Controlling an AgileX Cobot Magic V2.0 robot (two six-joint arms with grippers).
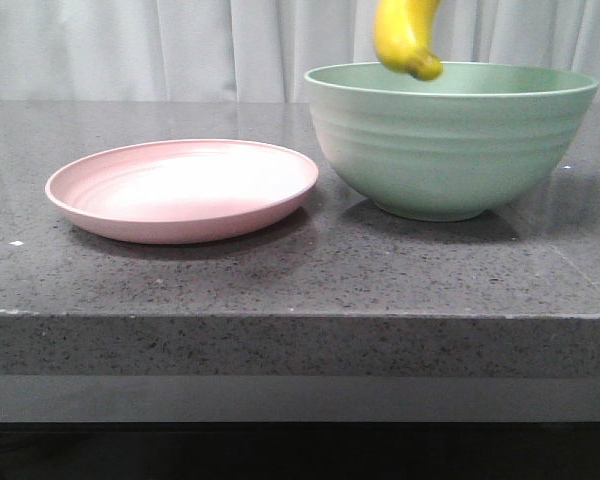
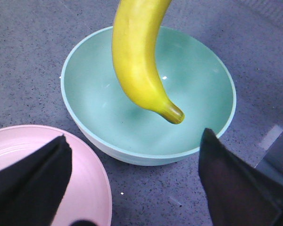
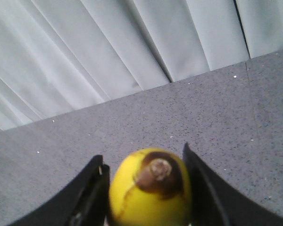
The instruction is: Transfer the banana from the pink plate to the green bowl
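Banana is hanging tip-down over the green bowl, my right gripper clamping it. My left gripper is hovering wide open, holding nothing, beside the pink plate.

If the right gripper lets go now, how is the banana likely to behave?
The banana hangs tip-down over the green bowl, so it would probably drop inside. It looks stiff, and its curve may make it tip and rock. The right gripper pinches its brown-tipped end, so slipping seems possible.

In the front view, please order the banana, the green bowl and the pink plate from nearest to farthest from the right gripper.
1. banana: clamped in the right gripper, hanging over the bowl.
2. green bowl: directly below, on the right side of the table.
3. pink plate: left of the bowl, nothing on it.
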